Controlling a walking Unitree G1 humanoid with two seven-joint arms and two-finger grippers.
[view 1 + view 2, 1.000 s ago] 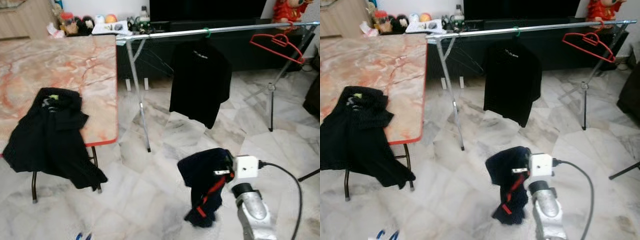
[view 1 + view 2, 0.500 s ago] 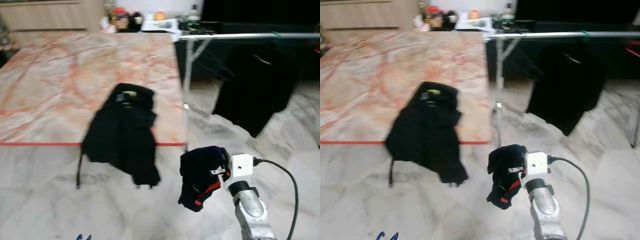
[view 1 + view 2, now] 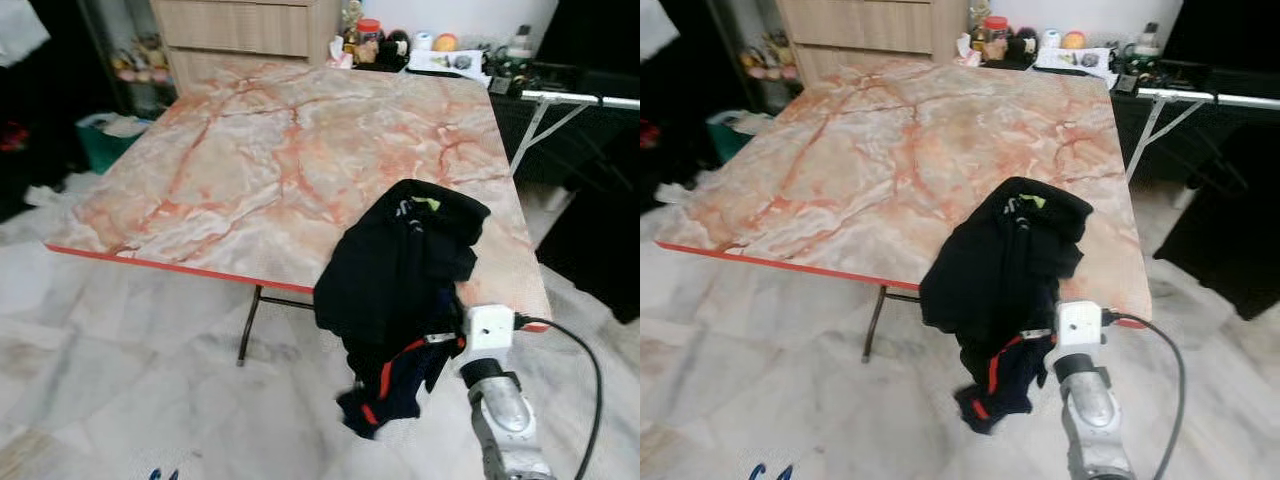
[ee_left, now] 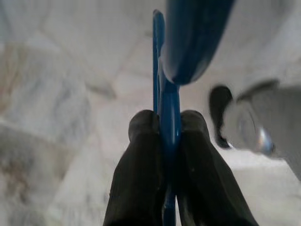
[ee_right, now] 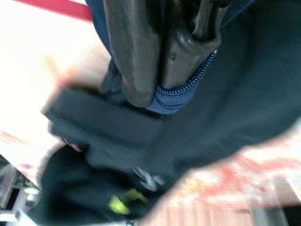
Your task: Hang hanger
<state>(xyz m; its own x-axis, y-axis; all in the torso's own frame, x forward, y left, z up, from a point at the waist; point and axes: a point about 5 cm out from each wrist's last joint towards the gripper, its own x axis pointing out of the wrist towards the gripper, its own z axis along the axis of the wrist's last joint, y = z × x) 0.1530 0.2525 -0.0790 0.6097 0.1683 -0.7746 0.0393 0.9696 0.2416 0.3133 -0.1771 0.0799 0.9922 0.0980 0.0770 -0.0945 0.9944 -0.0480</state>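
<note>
The right gripper (image 5: 160, 70) is clenching a dark garment (image 3: 395, 385) beside the table (image 3: 250, 160), the left gripper (image 4: 167, 141) pinching a blue hanger (image 4: 169, 103); a loose fold risks slipping free.

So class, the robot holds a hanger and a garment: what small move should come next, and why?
Probably lift the right gripper forward to lay its navy garment flat on the table. That gripper is shut on the cloth, which dangles below the table edge, while the left gripper pinches the blue hanger. A flat garment would be easier to thread.
</note>
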